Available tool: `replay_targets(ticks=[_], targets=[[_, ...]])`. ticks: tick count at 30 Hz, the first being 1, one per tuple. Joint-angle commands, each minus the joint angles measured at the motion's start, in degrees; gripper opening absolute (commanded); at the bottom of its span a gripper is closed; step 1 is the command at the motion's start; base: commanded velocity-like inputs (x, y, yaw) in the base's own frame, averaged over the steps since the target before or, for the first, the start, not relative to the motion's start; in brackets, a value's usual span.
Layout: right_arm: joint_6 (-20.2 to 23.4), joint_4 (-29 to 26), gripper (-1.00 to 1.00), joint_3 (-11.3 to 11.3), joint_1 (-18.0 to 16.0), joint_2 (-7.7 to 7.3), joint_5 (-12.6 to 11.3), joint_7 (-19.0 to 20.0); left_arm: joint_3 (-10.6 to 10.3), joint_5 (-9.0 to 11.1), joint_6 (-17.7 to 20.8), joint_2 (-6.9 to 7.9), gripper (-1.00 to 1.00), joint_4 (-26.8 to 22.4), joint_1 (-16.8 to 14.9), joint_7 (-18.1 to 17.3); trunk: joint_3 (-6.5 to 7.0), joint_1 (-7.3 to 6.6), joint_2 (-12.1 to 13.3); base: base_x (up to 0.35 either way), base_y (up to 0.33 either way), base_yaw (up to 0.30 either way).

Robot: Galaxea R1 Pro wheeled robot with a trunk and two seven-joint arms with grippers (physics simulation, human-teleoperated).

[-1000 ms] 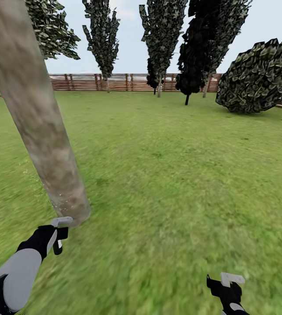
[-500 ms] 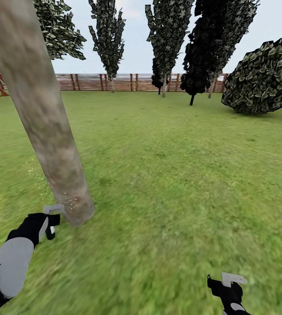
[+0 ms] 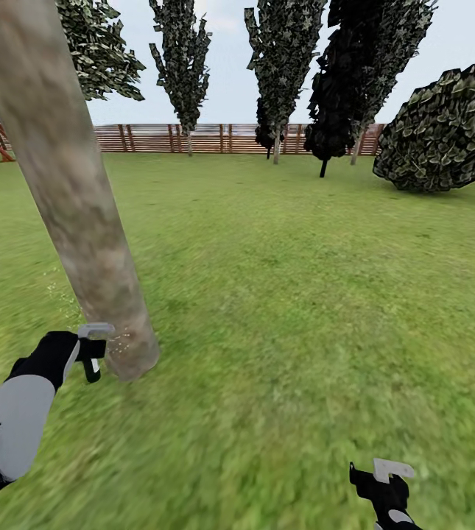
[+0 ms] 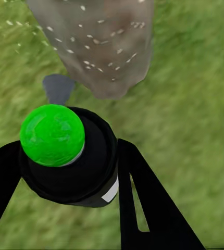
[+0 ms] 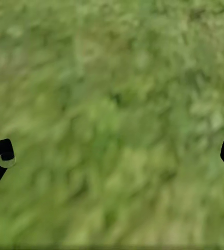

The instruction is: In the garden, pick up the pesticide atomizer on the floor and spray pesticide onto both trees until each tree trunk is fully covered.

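A thick pale grey-beige mottled tree trunk point(image 3: 75, 199) leans across the left of the head view, its base point(image 4: 99, 47) flecked with small white specks. My left gripper point(image 3: 92, 352) hovers low beside that base, just left of it. It is shut on the pesticide atomizer point(image 4: 70, 166), a black body with a bright green round top and a grey nozzle facing the trunk. My right gripper point(image 3: 384, 478) hangs over the lawn at the lower right. In the right wrist view my right gripper point(image 5: 112, 156) is open, with grass between its fingers.
Green lawn point(image 3: 303, 294) stretches to a brown slat fence point(image 3: 222, 138). Tall dark cone-shaped trees point(image 3: 281, 66) stand along the fence and a big round shrub point(image 3: 443, 132) sits at the right. A grey-green leafy crown point(image 3: 97, 51) shows at the upper left.
My left gripper with the atomizer has risen and come closer to the trunk's base. White specks now show on the base and the nearby grass. The camera shifted slightly early on.
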Motion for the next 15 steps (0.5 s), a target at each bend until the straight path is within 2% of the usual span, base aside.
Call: replay_targets(ticks=[1,2,5,7,10,15], targets=[[-0.2,0.1,1.00,-0.3,0.0,0.00,0.6,-0.2,0.2,-0.7,0.3,0.09,-1.00,-0.1,-0.2,-1.2,-0.05,-0.01,0.0,0.000,0.000,0.000],[-0.2,0.1,1.00,-0.4,0.0,0.00,0.6,-0.2,0.0,-0.8,0.5,0.63,-1.00,-0.5,-0.3,-2.2,-0.05,-0.01,0.0,0.000,0.000,0.000],[-0.2,0.1,1.00,-0.4,0.0,0.00,0.6,-0.2,-0.1,-0.8,1.4,0.88,-1.00,-2.3,-0.3,-2.6,-0.05,-0.01,0.0,-0.011,-0.012,0.000],[-0.2,0.1,1.00,-0.3,0.0,0.00,0.6,-0.2,-0.1,-0.7,4.8,0.92,-1.00,-4.4,-0.3,-3.7,-0.05,-0.01,0.0,-0.100,-0.193,0.000],[-0.2,0.1,1.00,-0.3,0.0,0.02,0.6,-0.3,0.0,-0.7,5.3,0.93,-1.00,-5.1,-0.3,-5.3,-0.05,-0.01,0.0,-0.029,-0.152,0.003],[-0.2,0.1,1.00,-0.3,0.0,0.09,0.6,-0.3,0.1,-0.8,5.6,0.85,-1.00,-6.1,-0.9,-5.5,-0.05,-0.01,0.0,-0.002,-0.013,0.221]])
